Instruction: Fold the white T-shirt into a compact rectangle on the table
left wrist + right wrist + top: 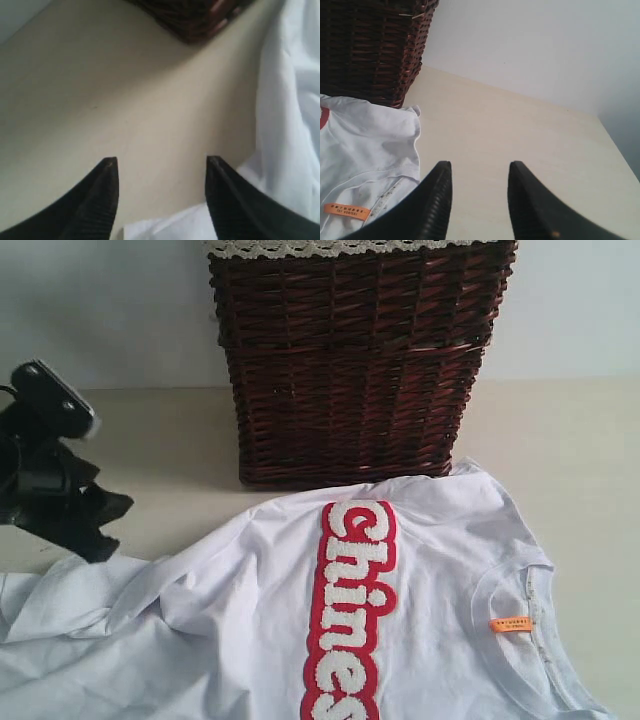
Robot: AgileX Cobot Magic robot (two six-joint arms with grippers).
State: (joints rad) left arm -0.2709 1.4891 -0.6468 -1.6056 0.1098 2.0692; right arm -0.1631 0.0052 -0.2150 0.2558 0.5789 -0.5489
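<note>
Exterior, shirt: white T-shirt (240,590) lies unfolded on the desk (580,460), far edge touching the wicker basket (360,370); we judge a fold could snag there.
Exterior, arm: left gripper (112,530) hangs above the shirt's rumpled edge.
Left wrist: jaws apart, bare desk between; closing here, we expect, pinches nothing or one loose layer.
Right wrist: right gripper (480,167) parted, empty, near the orange neck tag (347,211); pulling there alone may bunch the shirt.

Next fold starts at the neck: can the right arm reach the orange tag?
Probably yes: the right tool is open beside the white T-shirt, orange tag close, the shirt's own edge between.
</note>
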